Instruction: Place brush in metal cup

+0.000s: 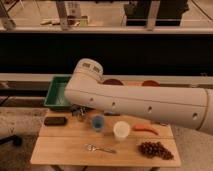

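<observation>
Just left of the blue cup, half under the white arm, I see one dark shape I take for the metal cup. The brush and the gripper are out of sight, presumably behind that arm, so the gripper's state I cannot tell. I judge the brush light, stiff and slim, best held mid-handle; count: one blue cup, one white cup, one fork.

White arm is showing a row of small dark dots. Dark metal cup is peeking out beneath it, just left of the blue cup. Pale wooden table is carrying a green tray, black block, white cup, silver fork, orange-red vegetable and dark purple grapes.
</observation>
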